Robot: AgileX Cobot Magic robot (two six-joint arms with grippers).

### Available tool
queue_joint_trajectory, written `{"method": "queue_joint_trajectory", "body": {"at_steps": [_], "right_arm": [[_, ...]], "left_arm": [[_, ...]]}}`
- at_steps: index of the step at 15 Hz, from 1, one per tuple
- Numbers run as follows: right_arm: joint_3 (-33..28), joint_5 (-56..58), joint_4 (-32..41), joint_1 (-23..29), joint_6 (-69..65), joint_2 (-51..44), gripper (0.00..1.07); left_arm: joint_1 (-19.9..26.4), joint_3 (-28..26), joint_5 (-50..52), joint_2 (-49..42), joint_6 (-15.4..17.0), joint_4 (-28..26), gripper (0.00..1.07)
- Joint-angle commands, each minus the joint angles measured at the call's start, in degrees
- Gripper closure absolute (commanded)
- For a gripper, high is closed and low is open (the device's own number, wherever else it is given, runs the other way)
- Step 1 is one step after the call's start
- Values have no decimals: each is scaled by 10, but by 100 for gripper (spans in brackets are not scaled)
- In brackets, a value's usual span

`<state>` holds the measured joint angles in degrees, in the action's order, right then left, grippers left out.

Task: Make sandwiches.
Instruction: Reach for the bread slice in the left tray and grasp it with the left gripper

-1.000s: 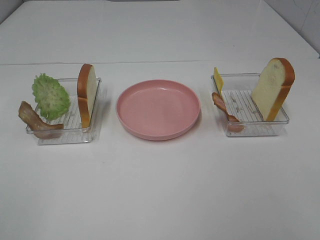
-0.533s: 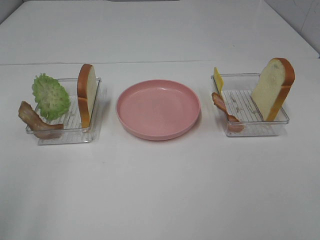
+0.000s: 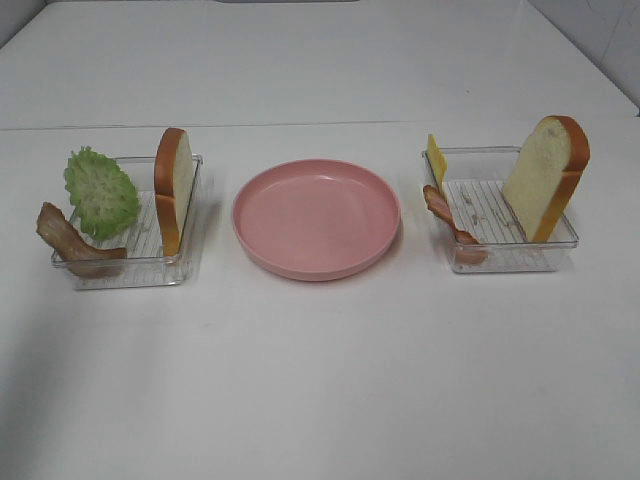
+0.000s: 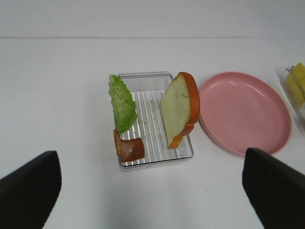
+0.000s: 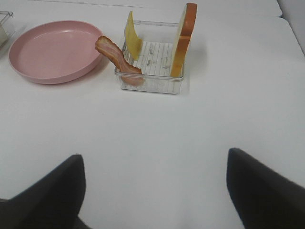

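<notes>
No stacked sandwiches are in view; the parts stand apart in two clear trays. The left tray (image 3: 128, 278) holds green lettuce (image 3: 100, 192), an upright bread slice (image 3: 174, 185) and a bacon strip (image 3: 70, 240). In the right tray (image 3: 500, 262) a bread slice (image 3: 545, 178) leans, with yellow cheese (image 3: 436, 160) and bacon (image 3: 450, 225) at its left wall. The pink plate (image 3: 316, 216) lies empty between them. My left gripper (image 4: 150, 164) hangs open, back from the left tray (image 4: 152, 160). My right gripper (image 5: 152, 164) is open too, well short of the right tray (image 5: 150, 86). Neither shows in the exterior high view.
Everything rests on a white table (image 3: 320, 380) with broad bare surface in front of the trays and behind them. A seam runs across the table behind the trays.
</notes>
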<state>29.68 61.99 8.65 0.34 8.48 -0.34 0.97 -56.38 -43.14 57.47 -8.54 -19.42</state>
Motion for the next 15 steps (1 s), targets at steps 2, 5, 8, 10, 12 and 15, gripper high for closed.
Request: {"method": "queue_joint_trajectory", "body": {"at_steps": [2, 5, 8, 10, 12, 15], "right_arm": [[-1, -2, 2, -3, -4, -6, 31], [-1, -2, 2, -3, -4, -6, 31], [-1, -2, 2, -3, -4, -6, 31], [-1, -2, 2, -3, -4, -6, 31], [-1, -2, 2, -3, -4, -6, 31], [-1, -2, 2, -3, -4, -6, 31]], "left_arm": [[-19, -120, -77, 156, 2, -17, 10], [-63, -203, -106, 256, 13, -11, 12], [-107, -275, -136, 347, 55, 24, 17], [-147, -340, -170, 421, 123, 81, 22], [-179, -403, -218, 486, 215, 160, 26], [-209, -458, -240, 553, 261, 221, 28]]}}
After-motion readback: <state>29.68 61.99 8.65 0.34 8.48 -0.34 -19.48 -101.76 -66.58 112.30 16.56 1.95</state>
